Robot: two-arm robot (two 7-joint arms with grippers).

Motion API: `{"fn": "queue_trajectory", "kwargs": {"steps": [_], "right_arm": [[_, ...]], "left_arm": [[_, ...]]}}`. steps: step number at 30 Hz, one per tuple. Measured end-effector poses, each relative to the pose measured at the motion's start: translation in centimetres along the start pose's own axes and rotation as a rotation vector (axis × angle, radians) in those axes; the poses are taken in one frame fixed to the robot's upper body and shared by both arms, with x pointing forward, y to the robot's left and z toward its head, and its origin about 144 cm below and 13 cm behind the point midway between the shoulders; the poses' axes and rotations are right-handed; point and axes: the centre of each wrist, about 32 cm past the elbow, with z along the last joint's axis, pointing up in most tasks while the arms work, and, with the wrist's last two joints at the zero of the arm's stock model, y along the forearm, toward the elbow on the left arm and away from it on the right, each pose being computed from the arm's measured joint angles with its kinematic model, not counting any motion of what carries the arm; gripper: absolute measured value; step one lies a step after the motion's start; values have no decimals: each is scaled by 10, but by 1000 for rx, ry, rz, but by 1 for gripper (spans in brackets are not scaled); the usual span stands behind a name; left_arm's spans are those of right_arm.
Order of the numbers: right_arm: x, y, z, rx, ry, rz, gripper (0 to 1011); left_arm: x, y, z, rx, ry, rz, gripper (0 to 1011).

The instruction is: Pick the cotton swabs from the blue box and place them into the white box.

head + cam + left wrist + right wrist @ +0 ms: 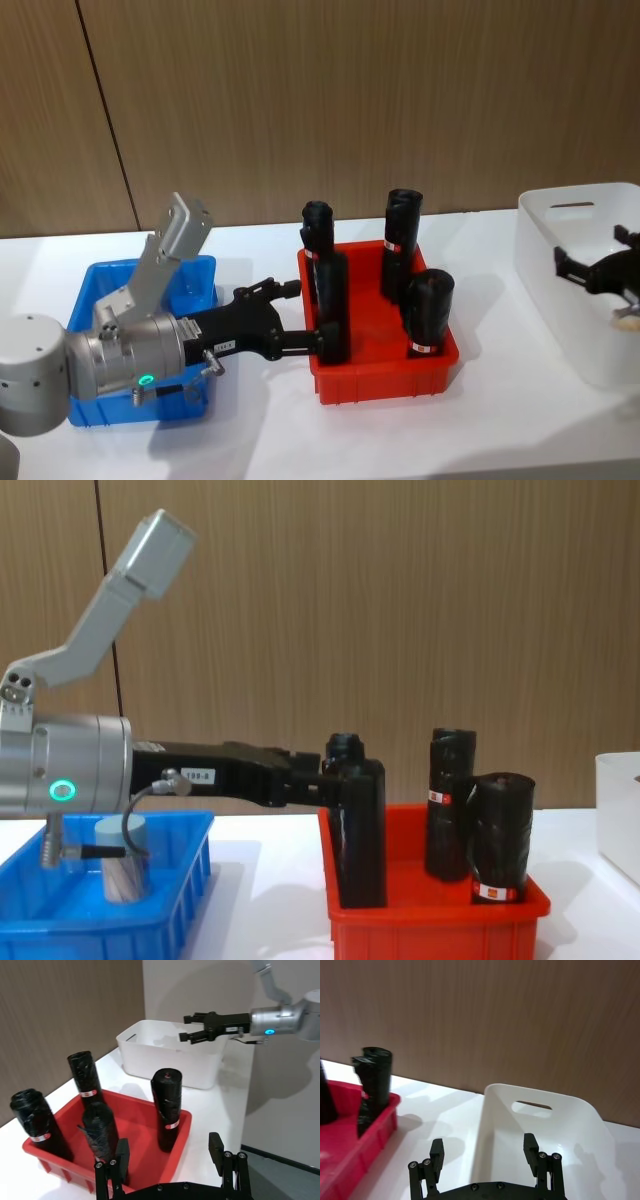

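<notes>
From the chest, a swab tub (122,865) stands upright in the blue box (160,920), lid up, right under my left wrist. My left gripper (318,780) points past it, its tips at a black roll (360,830) in the red bin (430,920). So the tub lies behind and below those jaws, and I judge I must draw back and come down on it from above. From the head, the left gripper is spread, one finger seeming to touch the roll, clasping nothing. My right gripper (560,265) hangs over the white box (560,330), well apart from the tub, so the left arm is nearer. My left wrist shows fingers wide with nothing between. My right wrist shows jaws parted and empty above the white box's rim.
</notes>
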Motion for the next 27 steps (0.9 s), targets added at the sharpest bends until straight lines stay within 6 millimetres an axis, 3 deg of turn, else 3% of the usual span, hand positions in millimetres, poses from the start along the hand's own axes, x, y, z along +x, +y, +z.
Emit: {"fn": "queue_trajectory", "kwargs": {"steps": [27], "right_arm": [[-94, -54, -1, 139, 78, 101, 1002]], "left_arm": [[-46, -11, -13, -32, -106, 268, 1000]]}}
